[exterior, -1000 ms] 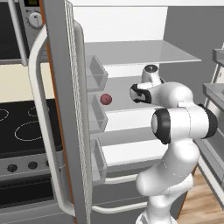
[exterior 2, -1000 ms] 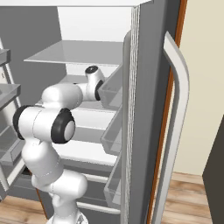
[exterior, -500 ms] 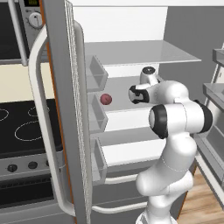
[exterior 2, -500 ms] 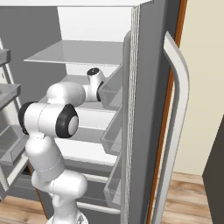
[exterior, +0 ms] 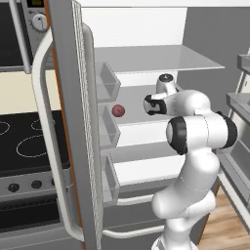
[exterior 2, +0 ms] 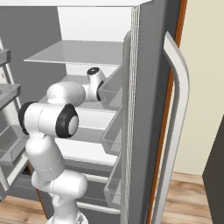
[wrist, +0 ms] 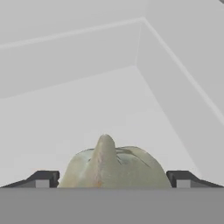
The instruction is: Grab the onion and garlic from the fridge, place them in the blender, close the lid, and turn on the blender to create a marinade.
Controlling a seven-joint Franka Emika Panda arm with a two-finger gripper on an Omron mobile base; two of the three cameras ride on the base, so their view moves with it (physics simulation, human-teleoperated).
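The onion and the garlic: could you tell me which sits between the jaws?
The garlic, the pale bulb between the jaws; the dark red onion lies apart.

My arm rises from the base, folds at the big dark elbow joint, and reaches forward level with my wrist held roughly horizontal. My jaws (wrist: 109, 179) stand spread wide, one dark fingertip (wrist: 43, 179) low at the left of the hand view and the other at the right, both pressing on the garlic. From the left base view my hand (exterior: 155, 103) points away from the base.
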